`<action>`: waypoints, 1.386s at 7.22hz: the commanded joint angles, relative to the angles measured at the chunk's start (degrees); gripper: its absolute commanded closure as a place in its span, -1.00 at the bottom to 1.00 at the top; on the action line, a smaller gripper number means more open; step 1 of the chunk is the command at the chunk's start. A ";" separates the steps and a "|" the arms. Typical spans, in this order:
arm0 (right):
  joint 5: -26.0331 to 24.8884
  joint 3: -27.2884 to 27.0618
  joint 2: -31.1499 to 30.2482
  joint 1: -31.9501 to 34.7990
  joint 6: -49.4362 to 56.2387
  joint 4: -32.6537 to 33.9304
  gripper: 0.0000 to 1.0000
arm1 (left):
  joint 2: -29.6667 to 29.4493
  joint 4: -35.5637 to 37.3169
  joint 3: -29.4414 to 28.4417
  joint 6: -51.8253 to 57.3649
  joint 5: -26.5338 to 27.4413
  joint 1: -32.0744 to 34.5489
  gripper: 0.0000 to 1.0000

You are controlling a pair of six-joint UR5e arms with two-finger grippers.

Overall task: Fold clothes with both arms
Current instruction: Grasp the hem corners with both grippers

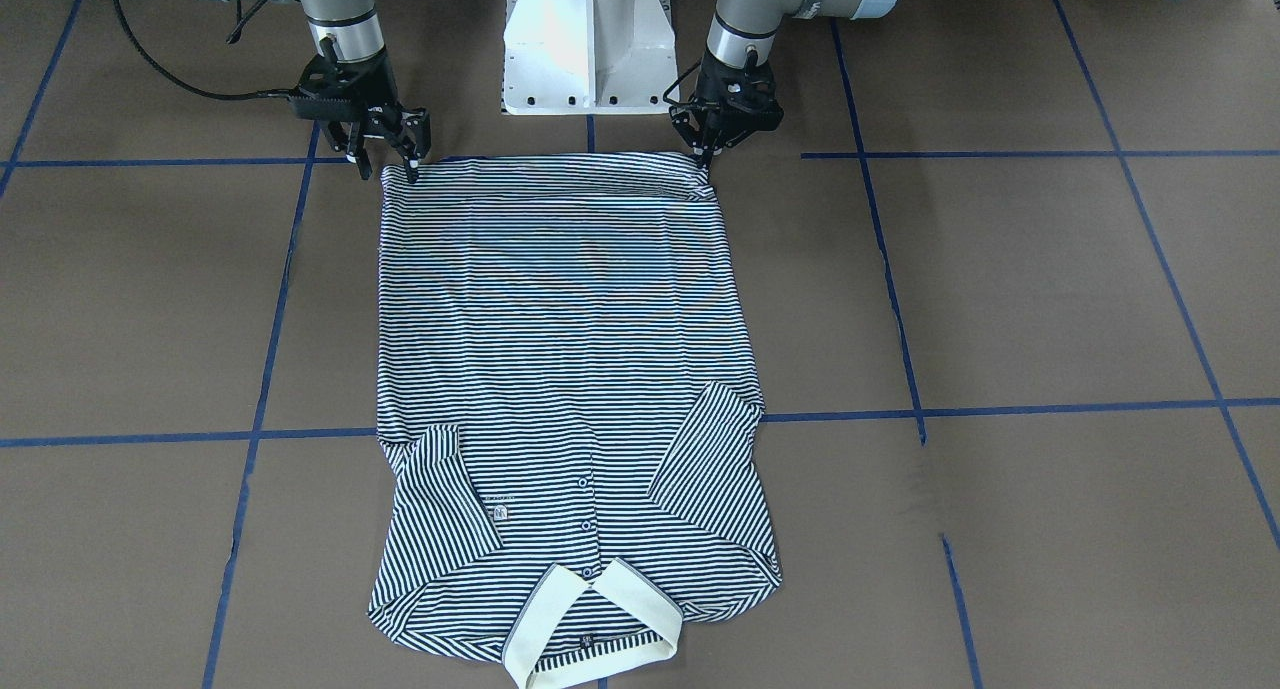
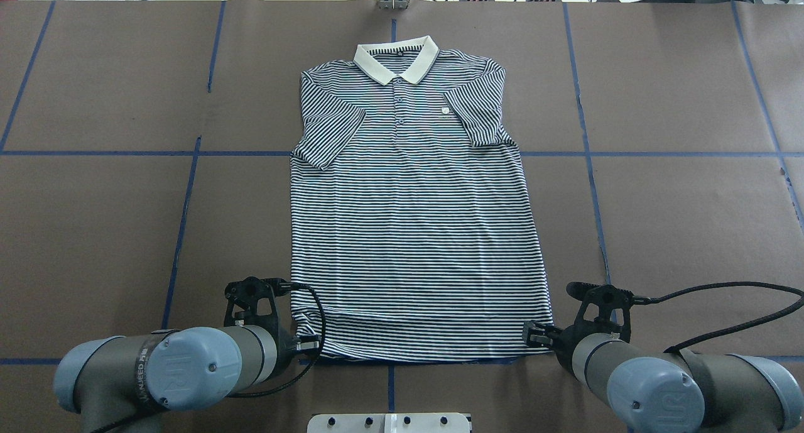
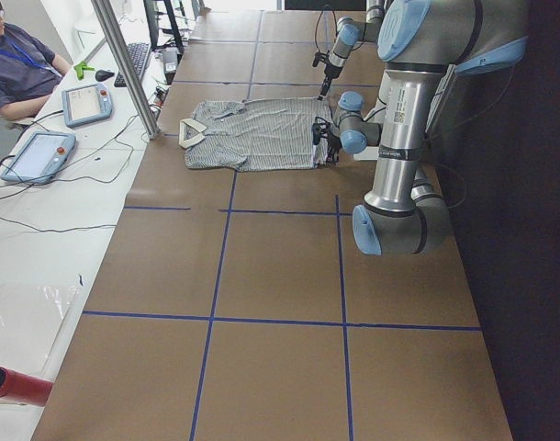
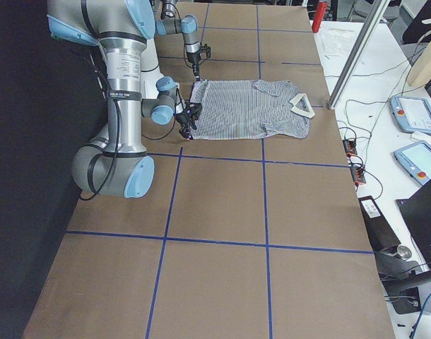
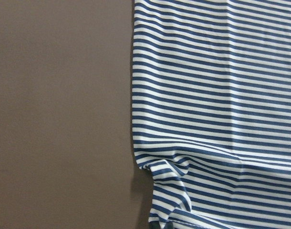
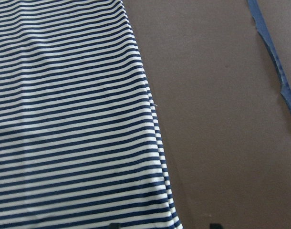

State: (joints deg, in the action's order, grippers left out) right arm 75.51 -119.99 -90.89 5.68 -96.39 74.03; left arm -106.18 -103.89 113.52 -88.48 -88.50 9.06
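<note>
robot lab | taped table (image 1: pixel 1050 289) | teach pendant (image 3: pixel 85 103) | seated operator (image 3: pixel 14 73)

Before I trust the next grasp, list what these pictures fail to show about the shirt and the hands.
- How firmly the left hand grips the polo shirt hem: in the overhead view its own wrist covers the contact, the left wrist view shows only puckered cloth, and the front view shows only that the fingers pinch it.
- Chest logo design: too small in every view.
- Shirt underside: lies against the table, hidden in every view.

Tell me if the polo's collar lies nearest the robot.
No, the navy-and-white striped polo shirt has its cream collar on the far side.
</note>
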 commanded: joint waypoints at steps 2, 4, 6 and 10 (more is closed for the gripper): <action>-0.54 0.81 0.10 -0.32 0.23 -0.03 -0.36 | 0.00 0.00 0.03 0.06 0.08 0.08 1.00; -0.54 0.90 0.27 -0.41 0.23 -0.03 -0.21 | 0.00 0.00 0.03 0.06 0.08 0.17 1.00; -0.54 0.90 0.62 -0.41 0.06 -0.11 0.29 | 0.00 0.00 0.03 0.06 0.08 0.17 1.00; -0.45 0.20 1.06 -0.32 0.23 -0.12 1.00 | 0.00 0.00 0.38 0.06 0.08 0.34 1.00</action>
State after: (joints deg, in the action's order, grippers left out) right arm 75.05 -119.38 -90.01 5.28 -96.22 73.88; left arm -106.17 -103.89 113.71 -88.42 -88.42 9.33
